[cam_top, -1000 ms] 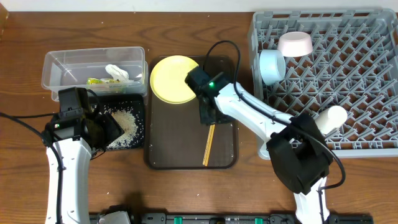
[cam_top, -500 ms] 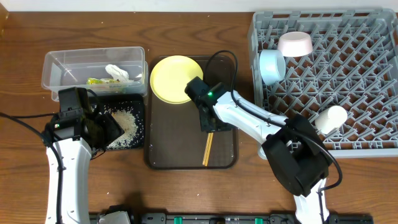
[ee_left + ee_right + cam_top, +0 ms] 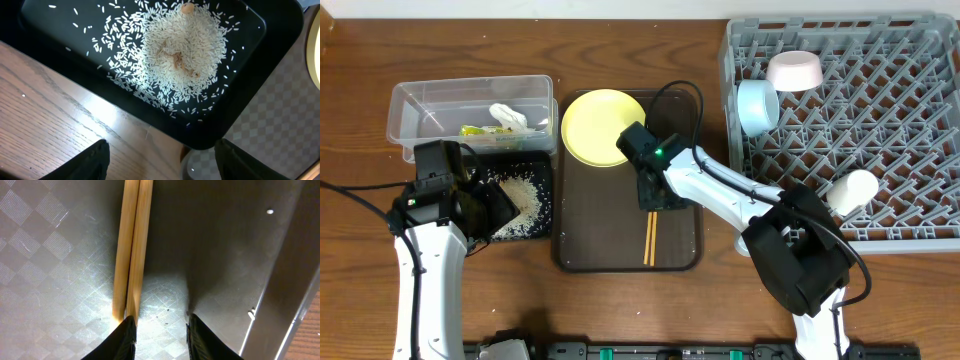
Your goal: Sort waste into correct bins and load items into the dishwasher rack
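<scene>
Wooden chopsticks [image 3: 648,238] [image 3: 132,245] lie side by side on the brown tray [image 3: 590,230]. My right gripper [image 3: 653,195] [image 3: 159,335] hovers at their far end. It is open with nothing between its fingers, and the left fingertip [image 3: 126,332] rests against the sticks. My left gripper [image 3: 485,205] [image 3: 167,165] stands open and empty over the near edge of the black tray [image 3: 542,215] [image 3: 260,90], which holds loose rice [image 3: 515,195] [image 3: 180,55]. The clear tub [image 3: 430,100] contains a white tissue [image 3: 507,115] and a snack wrapper [image 3: 480,130]. A yellow plate [image 3: 600,127] sits at the brown tray's far end.
The grey dishwasher rack [image 3: 880,130] fills the right side. In it are a light blue bowl [image 3: 757,107], a white bowl [image 3: 794,70] and a pale cup [image 3: 855,190]. The brown tray's raised rim [image 3: 290,295] runs just right of my right gripper.
The chopsticks have swung from a slant to lie straight along the tray. My right gripper shifted slightly left and nearer. The left arm has not moved.
</scene>
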Motion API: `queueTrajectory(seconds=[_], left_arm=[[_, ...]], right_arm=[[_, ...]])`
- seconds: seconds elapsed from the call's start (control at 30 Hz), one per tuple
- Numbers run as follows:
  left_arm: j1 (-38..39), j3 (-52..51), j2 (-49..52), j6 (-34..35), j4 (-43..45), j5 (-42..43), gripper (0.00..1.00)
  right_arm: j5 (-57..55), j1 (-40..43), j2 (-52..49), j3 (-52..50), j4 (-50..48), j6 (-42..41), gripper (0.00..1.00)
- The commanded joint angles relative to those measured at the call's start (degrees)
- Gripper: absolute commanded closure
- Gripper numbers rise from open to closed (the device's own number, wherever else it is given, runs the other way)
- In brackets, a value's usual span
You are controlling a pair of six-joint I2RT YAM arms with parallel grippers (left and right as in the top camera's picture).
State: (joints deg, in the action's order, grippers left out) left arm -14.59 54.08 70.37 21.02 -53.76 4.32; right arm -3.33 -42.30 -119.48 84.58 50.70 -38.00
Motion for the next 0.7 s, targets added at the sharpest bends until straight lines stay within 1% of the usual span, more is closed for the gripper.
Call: queueTrajectory(seconds=[0.0,0.53,0.67], left_arm=[[-0.24,0.35,0.04,0.33,-0.22,-0.28,0.3],[-0.24,0.35,0.04,0.33,-0.22,-0.28,0.3],[-0.24,0.35,0.04,0.33,-0.22,-0.28,0.3]], right_arm=[[0.74,-1.57,0.28,-1.16,-0.15,-0.94,0.67],[1.68,-2.38,0.28,-4.68,-0.17,-1.73,0.68],[1.88,-2.23,1.18,-4.46,-0.02,0.22,0.67]])
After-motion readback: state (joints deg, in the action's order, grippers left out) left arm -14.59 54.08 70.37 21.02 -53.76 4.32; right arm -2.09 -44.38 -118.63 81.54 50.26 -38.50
